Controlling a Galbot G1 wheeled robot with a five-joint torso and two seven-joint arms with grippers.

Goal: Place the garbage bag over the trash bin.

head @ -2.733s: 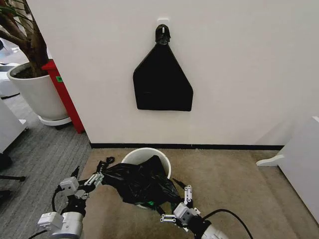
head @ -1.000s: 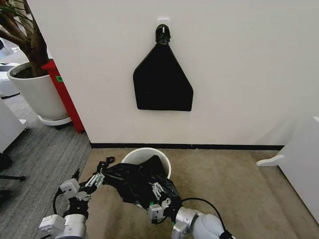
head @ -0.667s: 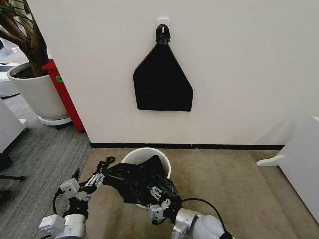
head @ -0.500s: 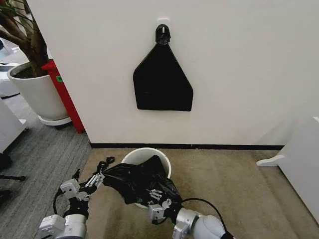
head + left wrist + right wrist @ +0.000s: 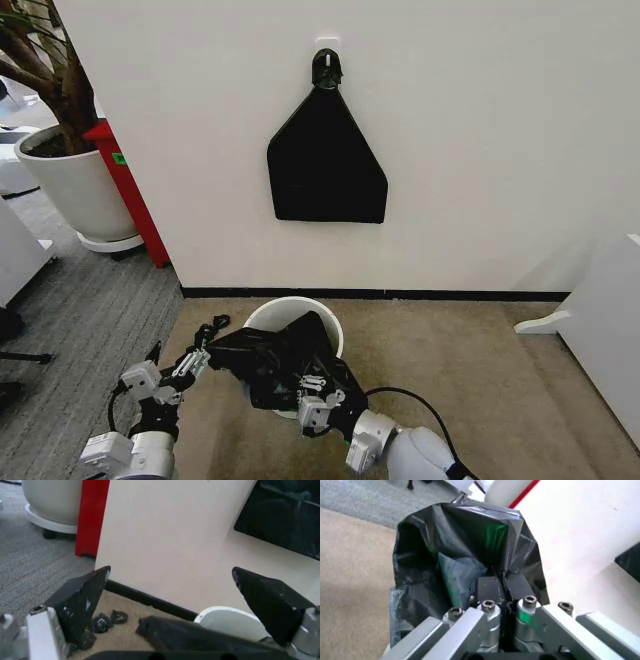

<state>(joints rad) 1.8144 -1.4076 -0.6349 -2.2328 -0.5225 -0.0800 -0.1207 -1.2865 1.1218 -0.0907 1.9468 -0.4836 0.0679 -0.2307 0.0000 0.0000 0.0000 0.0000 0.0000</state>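
Black crinkly plastic covers most of the trash bin (image 5: pixel 268 312): only the far arc of its cream rim shows in the head view (the body is hidden). The garbage bag (image 5: pixel 285 365) is draped over the bin's near half, on the carpet by the wall. Its long axis runs left-right, from the left tool (image 5: pixel 196 352) across to the right tool (image 5: pixel 312 392). Right tool sits at the bag's near edge, fingers together, pinching a fold of the plastic (clear in the right wrist view (image 5: pixel 470 555)). Left tool is at the bag's left end with its pads (image 5: pixel 82 605) wide apart; one handle loop (image 5: pixel 212 324) lies just beside it.
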